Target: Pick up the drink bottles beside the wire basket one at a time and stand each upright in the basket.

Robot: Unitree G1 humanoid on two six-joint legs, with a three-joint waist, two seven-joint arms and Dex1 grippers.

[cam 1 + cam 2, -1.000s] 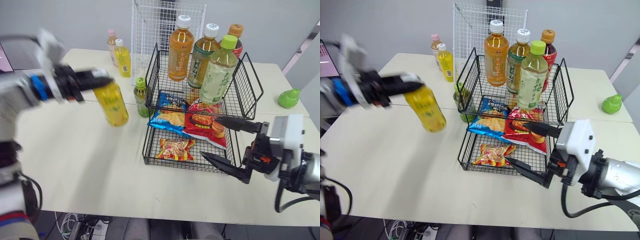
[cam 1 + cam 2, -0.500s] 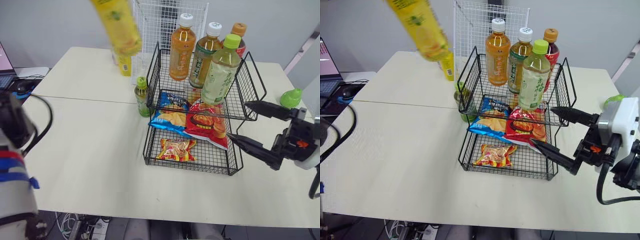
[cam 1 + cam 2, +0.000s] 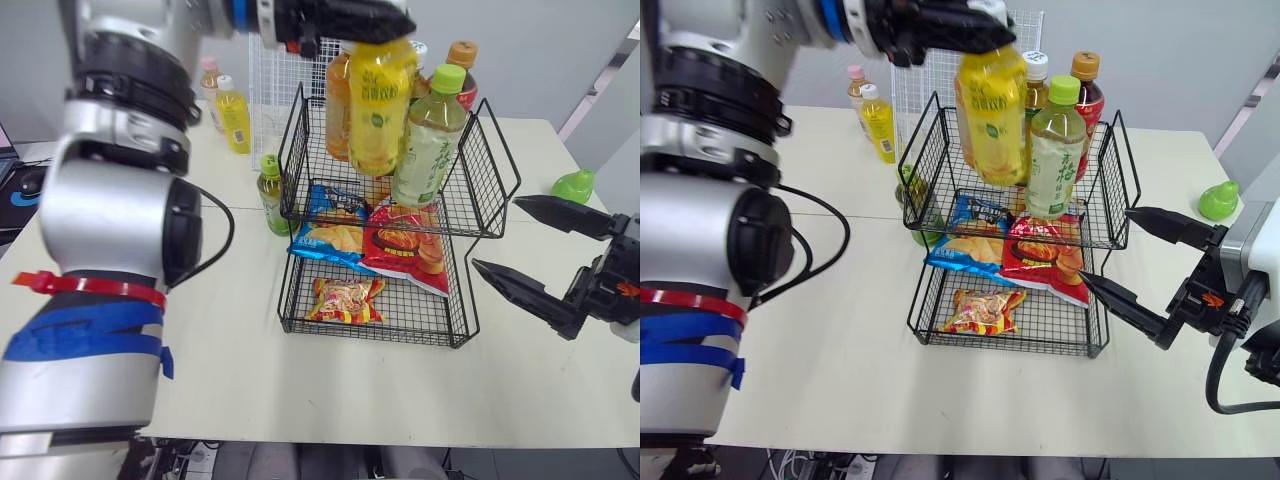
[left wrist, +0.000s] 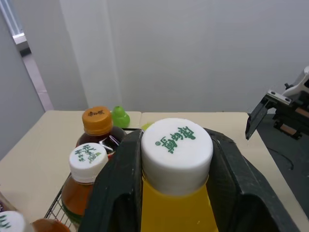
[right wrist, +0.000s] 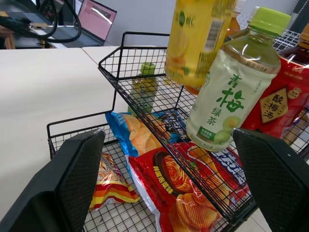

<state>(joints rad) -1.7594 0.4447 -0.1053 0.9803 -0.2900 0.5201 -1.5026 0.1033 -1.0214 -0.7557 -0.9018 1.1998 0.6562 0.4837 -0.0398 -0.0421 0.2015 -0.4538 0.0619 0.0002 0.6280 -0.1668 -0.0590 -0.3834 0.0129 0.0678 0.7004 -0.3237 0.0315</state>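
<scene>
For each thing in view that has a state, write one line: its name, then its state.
left gripper, shut on yellow bottle
yellow bottle, capped, held over wire basket
right gripper, open, empty
green-capped bottle, capped, upright in upper tier
small green bottle, upright on table beside wire basket
small yellow bottle, capped, upright on table

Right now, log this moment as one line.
left gripper: shut on yellow bottle, over basket top tier | right gripper: open, beside basket | outside: small green bottle
</scene>
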